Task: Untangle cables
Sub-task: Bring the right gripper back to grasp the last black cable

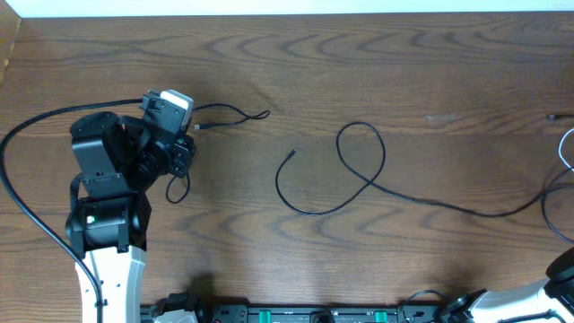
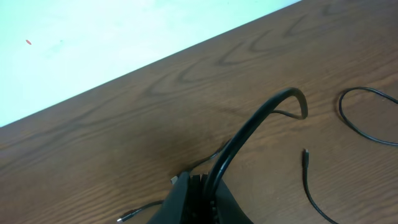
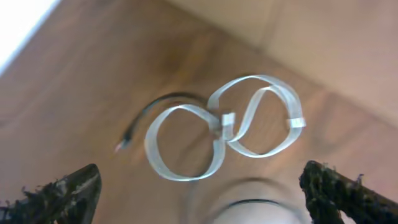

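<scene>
A long black cable lies across the middle of the table with one loop, its plug end on the left. My left gripper is shut on a second, shorter black cable. In the left wrist view that cable arches up from between the closed fingers. The white cable lies in a figure-eight coil below my right gripper, which is open above it and touches nothing. At the overhead view's right edge only a sliver of the white cable shows.
The left arm's thick black lead curves out to the table's left edge. A black cable end lies beside the white coil. The table's far edge meets a pale wall. Part of the right arm shows at the bottom right corner.
</scene>
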`<move>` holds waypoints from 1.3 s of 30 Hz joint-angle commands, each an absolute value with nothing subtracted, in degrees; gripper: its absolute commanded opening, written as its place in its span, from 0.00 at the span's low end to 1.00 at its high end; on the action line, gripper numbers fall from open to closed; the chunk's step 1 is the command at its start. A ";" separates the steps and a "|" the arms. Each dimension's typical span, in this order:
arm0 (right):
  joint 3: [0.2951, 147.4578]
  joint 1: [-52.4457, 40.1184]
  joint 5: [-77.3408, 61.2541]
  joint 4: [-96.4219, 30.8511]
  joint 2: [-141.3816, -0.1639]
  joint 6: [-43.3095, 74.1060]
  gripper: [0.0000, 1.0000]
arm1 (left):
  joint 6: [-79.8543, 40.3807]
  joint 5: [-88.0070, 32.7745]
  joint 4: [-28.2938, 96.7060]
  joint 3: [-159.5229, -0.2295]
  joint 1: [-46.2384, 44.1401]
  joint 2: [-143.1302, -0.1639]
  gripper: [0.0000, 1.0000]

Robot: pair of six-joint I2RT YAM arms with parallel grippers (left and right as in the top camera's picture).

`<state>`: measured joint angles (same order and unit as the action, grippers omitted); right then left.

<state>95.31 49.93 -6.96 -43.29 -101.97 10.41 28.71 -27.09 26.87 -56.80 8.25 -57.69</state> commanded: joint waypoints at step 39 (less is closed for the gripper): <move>68.01 -18.68 -6.39 -53.10 -102.45 0.49 0.99 | 26.24 -31.33 26.92 -56.69 8.27 -57.65 0.07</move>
<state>70.30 -17.74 -12.23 -53.65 -102.02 -12.05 26.79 -30.13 26.85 -56.80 8.23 -57.69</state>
